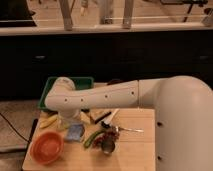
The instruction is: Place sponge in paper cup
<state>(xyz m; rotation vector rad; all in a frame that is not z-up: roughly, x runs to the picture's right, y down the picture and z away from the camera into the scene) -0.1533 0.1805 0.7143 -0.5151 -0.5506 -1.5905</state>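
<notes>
**While the hand (69, 120) hangs at the sponge (75, 132), its grip cannot be told**

Where the robot's white arm (102, 95) stretches from the right of the view to the left above the back of the wooden counter (135, 156), its far end bends downward. The hand hangs there over the counter's left half. Most of the hand is hidden behind the arm's thick end, and only a pale lower part shows beneath it. Whether the hand is released or clenched cannot be told.

The sponge, a small light-blue flat pad, lies on the bare wood of the counter just below the hand and slightly to its right, on the viewer's side. How close the two are, and whether they touch, cannot be told.

An orange bowl (47, 148) sits to the lower left of the sponge, near the counter's front left corner and apart from it. A long green vegetable (92, 139) lies slanted just beside the sponge on the right. Past the vegetable a small metal cup (107, 146) stands upright, and above it a spoon (125, 129) lies with its handle pointing right. Yellow pieces (48, 121) lie on the counter left of the hand. A dark utensil (101, 118) shows under the arm, to the right of the hand. A green tray (75, 80) rests at the back of the counter, partly covered by the arm's end.
</notes>
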